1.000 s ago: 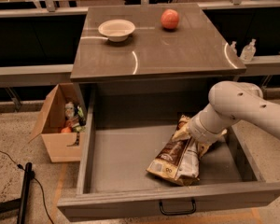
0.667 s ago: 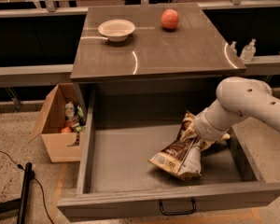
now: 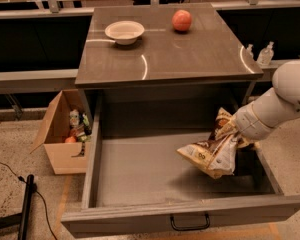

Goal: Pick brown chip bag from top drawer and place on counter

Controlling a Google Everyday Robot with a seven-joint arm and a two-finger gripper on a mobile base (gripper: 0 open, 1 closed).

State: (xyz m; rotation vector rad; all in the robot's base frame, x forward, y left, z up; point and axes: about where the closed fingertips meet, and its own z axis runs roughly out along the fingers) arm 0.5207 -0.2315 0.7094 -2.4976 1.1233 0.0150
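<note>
The brown chip bag hangs crumpled above the floor of the open top drawer, near its right side. My gripper is shut on the bag's upper end, at the end of the white arm that comes in from the right. The bag's tan lower end points left and down, clear of the drawer floor. The counter lies above and behind the drawer. The drawer's black handle shows on its front panel.
A white bowl and a red apple stand on the far part of the counter. A brown cardboard box with small items sits on the floor left of the drawer. Two small bottles stand at the right.
The bag lay on the drawer floor with my gripper on it. It has since risen off the floor and moved right with the gripper and arm.
</note>
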